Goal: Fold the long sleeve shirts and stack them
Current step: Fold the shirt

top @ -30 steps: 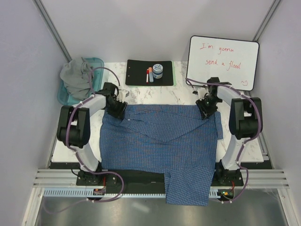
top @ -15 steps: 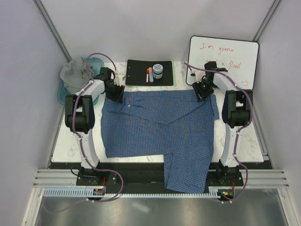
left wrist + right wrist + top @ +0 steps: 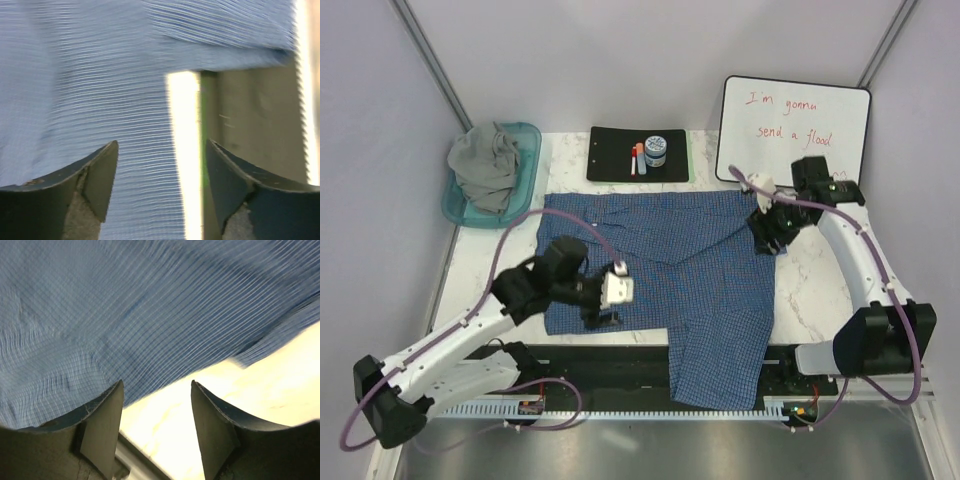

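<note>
Teal tub (image 3: 453, 207) sits well off to the far left of the left pincer (image 3: 161, 141). It holds the grey shirt (image 3: 485, 165), bunched up and spilling over the rim. Nothing else visible in the tub.

Blue check shirt (image 3: 670, 255) lies spread on the counter (image 3: 815, 290), between the two pincers. One part hangs over the near edge, to the right of the left pincer.

Left pincer is spread, nothing between the fingers, and hovers over the shirt's near-left hem with bare counter edge just on its near side. Right pincer (image 3: 156, 382) is also spread and empty, over the shirt's right edge where cloth meets counter.

Versus half a second ago: both pincers were at the shirt's far corners. Now the left one has swung to the near hem and the right one has lifted but stayed near its corner. Shirt position is about the same. Tub and grey shirt are unchanged.
</note>
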Available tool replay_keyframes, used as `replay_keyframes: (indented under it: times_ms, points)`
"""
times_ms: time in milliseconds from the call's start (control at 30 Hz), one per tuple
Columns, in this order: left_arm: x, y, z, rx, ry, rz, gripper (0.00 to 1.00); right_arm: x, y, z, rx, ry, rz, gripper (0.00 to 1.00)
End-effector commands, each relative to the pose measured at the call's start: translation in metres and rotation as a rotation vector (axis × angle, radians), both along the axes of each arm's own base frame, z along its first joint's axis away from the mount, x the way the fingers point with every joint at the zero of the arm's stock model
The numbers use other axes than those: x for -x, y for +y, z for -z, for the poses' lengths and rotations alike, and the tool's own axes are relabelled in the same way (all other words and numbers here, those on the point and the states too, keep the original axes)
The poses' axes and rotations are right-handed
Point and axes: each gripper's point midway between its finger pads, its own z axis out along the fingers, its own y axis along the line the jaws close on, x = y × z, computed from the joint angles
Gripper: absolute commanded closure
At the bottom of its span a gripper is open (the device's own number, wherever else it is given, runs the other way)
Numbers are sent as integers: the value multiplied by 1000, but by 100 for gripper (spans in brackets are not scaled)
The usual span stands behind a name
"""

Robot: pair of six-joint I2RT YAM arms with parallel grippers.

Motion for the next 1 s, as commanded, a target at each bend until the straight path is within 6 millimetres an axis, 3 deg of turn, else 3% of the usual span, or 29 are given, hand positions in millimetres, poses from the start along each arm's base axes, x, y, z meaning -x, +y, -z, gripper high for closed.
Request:
replay_keyframes:
  times_ms: [0,33,100,133,233,300,367,433,467,533,733,867,900,967]
  points:
    - [39,-9,57,-180,-14,129,26,64,-18,51,119,118,-225,38]
    - [43,-9,68,-212,-7,137,28,86,-25,67,157,172,-259,38]
    - [40,-10,77,-234,-6,109,32,102,-33,72,208,125,-361,39]
    - [44,-2,88,-256,0,109,33,117,-37,80,227,129,-391,39]
    - [44,23,104,-288,-27,63,33,139,-42,97,265,125,-520,39]
    - [32,42,107,-300,-3,-23,33,150,-45,107,292,130,-586,38]
    - [5,59,95,-285,5,-125,33,153,-46,113,312,139,-616,37]
    - [-6,72,87,-326,14,-160,33,158,-42,120,313,182,-653,36]
    - [-13,81,85,-327,32,-180,33,159,-40,120,309,192,-663,36]
    - [-6,94,86,-351,82,-170,33,159,-32,115,294,191,-704,36]
    - [-12,134,119,-451,142,-270,31,134,-10,136,332,198,-675,38]
    - [-49,156,117,-422,139,-429,31,114,15,128,227,240,-609,40]
    - [-56,158,120,-426,169,-446,31,102,21,118,207,216,-586,39]
    - [-94,162,101,-365,147,-546,31,89,32,113,139,232,-550,39]
